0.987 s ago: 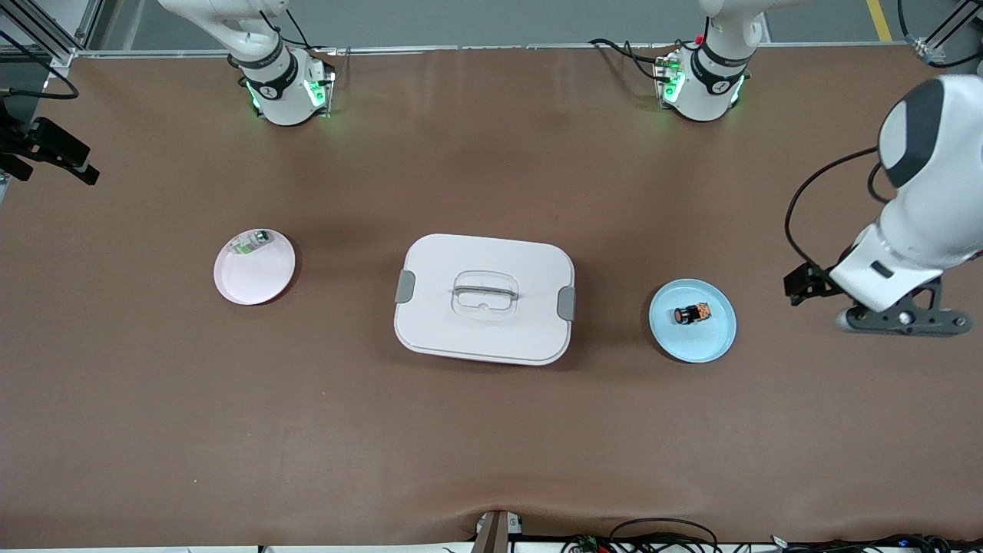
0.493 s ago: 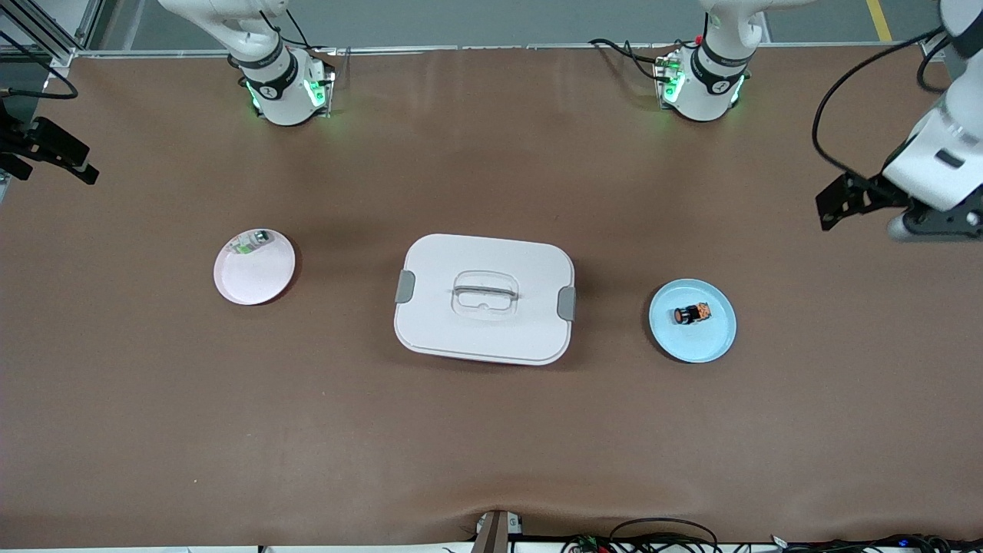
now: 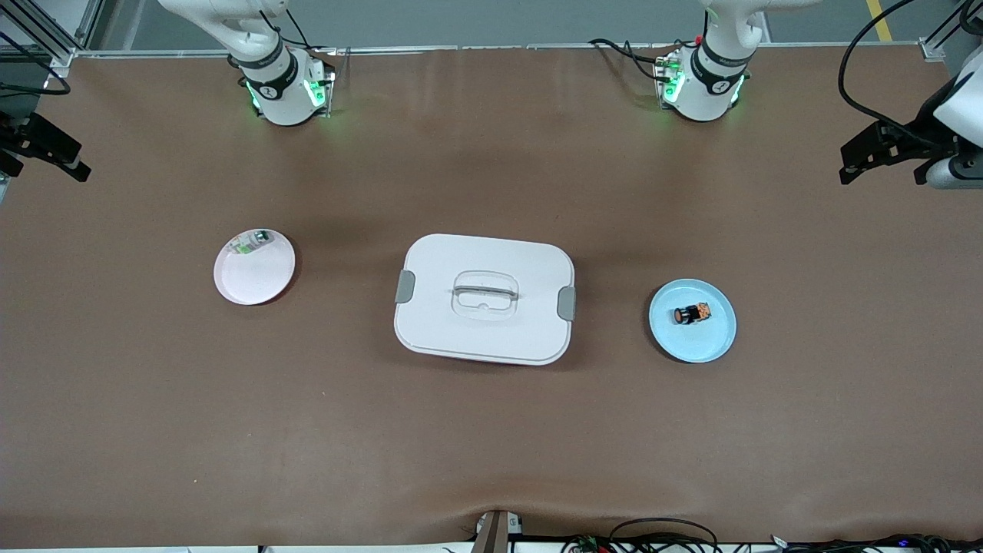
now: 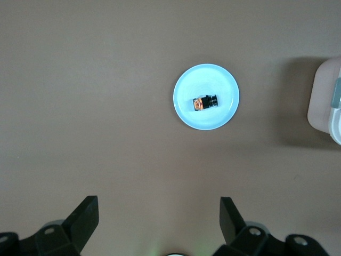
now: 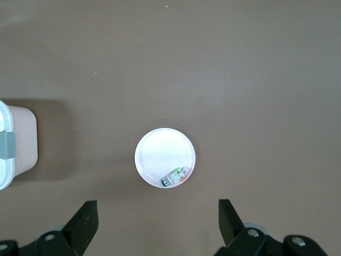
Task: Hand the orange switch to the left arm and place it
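Note:
The orange switch (image 3: 691, 313) lies on its side on a light blue plate (image 3: 710, 346) toward the left arm's end of the table. It also shows in the left wrist view (image 4: 204, 101) on that plate (image 4: 192, 80). My left gripper (image 4: 159, 210) is open and empty, high over bare table beside the plate; its hand (image 3: 951, 167) shows at the front view's edge. My right gripper (image 5: 157, 213) is open and empty, high over the table near a pale pink plate (image 5: 160, 149). The white box (image 3: 484, 261) sits shut in the middle of the table.
The pale pink plate (image 3: 257, 280) toward the right arm's end holds a small green-and-white part (image 3: 249, 242), also seen in the right wrist view (image 5: 175, 177). The box's corner shows in both wrist views (image 4: 326, 101) (image 5: 16, 138). Brown table surrounds everything.
My left arm has moved away from beside the blue plate, up and toward the robots' side of the table. The right hand shifted slightly. The switch, plates and box have not moved.

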Controlling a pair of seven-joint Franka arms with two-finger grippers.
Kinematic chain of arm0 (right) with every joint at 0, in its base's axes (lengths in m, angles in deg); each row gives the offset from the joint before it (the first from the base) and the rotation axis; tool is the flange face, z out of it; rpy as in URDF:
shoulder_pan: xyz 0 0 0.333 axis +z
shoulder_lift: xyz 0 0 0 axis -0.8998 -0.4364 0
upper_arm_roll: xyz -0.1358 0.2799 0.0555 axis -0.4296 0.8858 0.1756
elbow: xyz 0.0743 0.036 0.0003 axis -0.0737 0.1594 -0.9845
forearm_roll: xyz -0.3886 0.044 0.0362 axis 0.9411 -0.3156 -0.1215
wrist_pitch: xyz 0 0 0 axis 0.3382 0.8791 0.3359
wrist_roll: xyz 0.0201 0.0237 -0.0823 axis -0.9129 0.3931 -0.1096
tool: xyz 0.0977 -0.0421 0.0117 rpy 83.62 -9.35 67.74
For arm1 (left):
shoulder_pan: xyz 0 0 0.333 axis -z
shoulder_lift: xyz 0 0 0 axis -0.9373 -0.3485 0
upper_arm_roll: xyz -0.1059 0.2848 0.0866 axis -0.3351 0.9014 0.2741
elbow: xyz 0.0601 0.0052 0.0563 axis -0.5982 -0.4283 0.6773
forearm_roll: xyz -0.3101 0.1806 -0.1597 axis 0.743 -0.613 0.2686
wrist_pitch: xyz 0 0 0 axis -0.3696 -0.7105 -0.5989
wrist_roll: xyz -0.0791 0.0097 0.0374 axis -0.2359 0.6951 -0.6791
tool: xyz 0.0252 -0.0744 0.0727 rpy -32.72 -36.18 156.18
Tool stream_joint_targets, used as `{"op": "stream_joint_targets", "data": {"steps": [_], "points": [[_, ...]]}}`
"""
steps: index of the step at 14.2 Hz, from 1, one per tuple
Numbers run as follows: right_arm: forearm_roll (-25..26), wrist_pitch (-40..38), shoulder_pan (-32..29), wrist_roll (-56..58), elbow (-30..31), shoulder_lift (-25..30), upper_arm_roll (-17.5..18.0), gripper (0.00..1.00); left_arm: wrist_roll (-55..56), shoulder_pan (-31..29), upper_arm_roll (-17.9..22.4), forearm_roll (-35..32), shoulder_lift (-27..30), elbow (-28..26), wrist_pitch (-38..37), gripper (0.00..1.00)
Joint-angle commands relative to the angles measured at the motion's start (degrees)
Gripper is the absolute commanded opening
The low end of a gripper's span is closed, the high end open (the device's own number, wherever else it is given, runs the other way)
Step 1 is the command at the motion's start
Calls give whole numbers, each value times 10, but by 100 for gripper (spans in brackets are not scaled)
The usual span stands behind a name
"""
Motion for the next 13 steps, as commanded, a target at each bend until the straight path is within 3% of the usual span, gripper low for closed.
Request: {"op": "stream_joint_targets", "data": {"steps": [1, 5, 13], "points": [[11, -14, -1, 4, -1, 7, 3, 100, -5, 17, 9, 10, 32, -30, 0, 100], [10, -14, -1, 63, -1, 7, 3, 100, -6, 15, 10, 22, 32, -31, -2, 100], [10, -33, -11, 64, -38, -7, 1, 100, 7, 10, 10, 23, 5, 2, -2, 100]]}}
